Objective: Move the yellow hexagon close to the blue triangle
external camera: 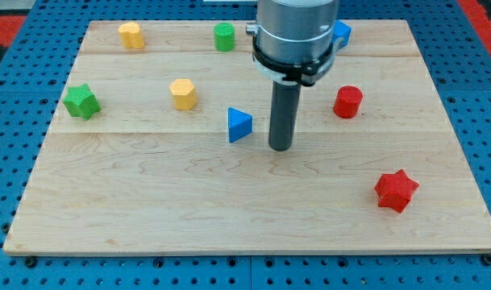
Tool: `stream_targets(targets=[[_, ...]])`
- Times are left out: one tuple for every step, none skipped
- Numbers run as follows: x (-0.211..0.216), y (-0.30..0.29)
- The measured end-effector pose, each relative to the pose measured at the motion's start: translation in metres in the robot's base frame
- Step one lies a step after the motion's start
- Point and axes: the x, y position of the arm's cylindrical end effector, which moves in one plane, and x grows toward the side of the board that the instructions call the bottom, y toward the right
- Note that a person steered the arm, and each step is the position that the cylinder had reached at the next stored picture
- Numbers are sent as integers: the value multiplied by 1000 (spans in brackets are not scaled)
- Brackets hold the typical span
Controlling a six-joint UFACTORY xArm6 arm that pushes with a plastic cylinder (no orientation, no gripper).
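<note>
Now my tip (280, 148) is resting on the surface (229, 201) just right of the blue triangle (239, 125), while the yellow hexagon (183, 93) is sitting farther left; no claw is showing.

Grey metal cylinder body, ringed below by a black collar with a white band. Beneath that, a straight dark rod, round and smooth, ending bluntly at my tip (280, 149).
</note>
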Motion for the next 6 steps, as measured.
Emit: stream_targets(targets=[[-42,-13],[-95,-26],[-137,-129],[-113,-159],[-88,-114],[-96,-107]])
